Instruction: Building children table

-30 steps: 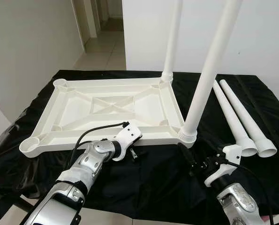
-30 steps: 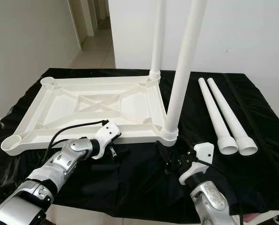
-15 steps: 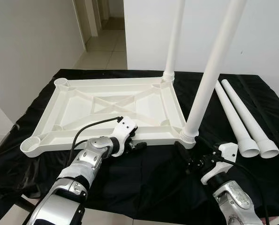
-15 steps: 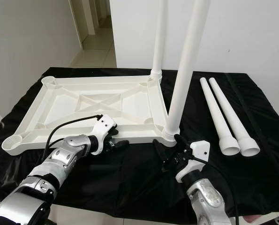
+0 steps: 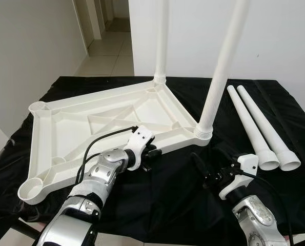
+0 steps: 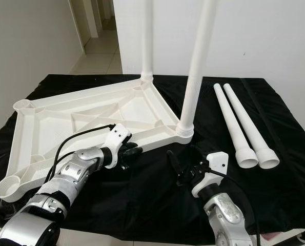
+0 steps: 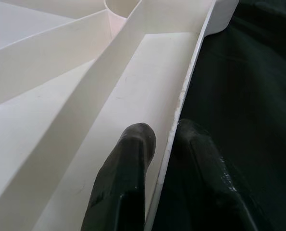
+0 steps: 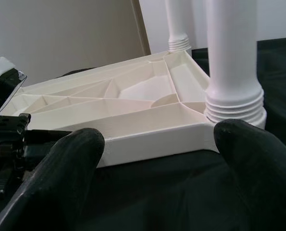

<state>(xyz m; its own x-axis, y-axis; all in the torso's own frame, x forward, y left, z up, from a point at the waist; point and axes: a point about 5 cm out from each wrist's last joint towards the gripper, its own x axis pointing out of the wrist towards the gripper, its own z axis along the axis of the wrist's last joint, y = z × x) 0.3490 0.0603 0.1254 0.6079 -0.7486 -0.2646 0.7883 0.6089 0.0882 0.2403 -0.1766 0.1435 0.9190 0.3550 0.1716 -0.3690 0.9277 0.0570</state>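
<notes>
Lying upside down on the black cloth [image 5: 157, 195], the white tabletop [image 5: 90, 128] carries two upright legs [image 5: 221, 77] at its right corners. Left gripper [image 7: 164, 144] pinches its near rim. Right gripper [image 6: 180, 166] hovers spread near the front leg; two loose legs [image 5: 260, 130] lie well right.

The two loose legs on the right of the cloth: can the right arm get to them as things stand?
Probably yes. The two loose legs lie bare on the black cloth, just outward of the right tool, which is open and holds nothing. Nothing lies between them.
</notes>
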